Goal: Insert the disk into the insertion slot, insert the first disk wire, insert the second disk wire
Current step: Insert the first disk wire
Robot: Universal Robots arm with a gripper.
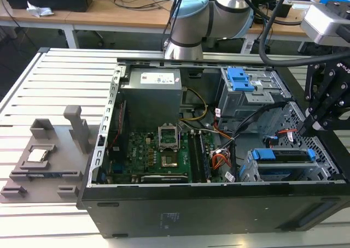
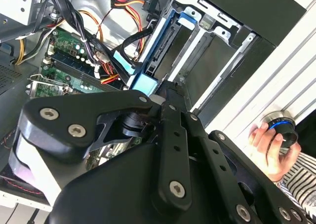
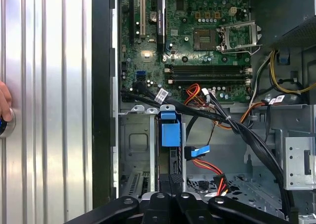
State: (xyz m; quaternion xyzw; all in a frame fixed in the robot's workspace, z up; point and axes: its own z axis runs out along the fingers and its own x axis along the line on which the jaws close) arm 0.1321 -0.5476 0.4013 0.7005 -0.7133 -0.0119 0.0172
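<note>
Nearest you, the gripper [image 3: 170,180] is drawn in narrow, its tips right at the end of the disk [image 3: 170,130], which sits inside the insertion slot [image 3: 138,140]. It does not pinch the disk.

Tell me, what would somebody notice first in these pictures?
Probably the big open computer case in the middle of the exterior view, its green motherboard inside. Then the bright blue frame of the disk in the insertion slot at the exterior view's right, the black gripper just above. In the second wrist view, a hand rests on a blue-ringed knob.
</note>
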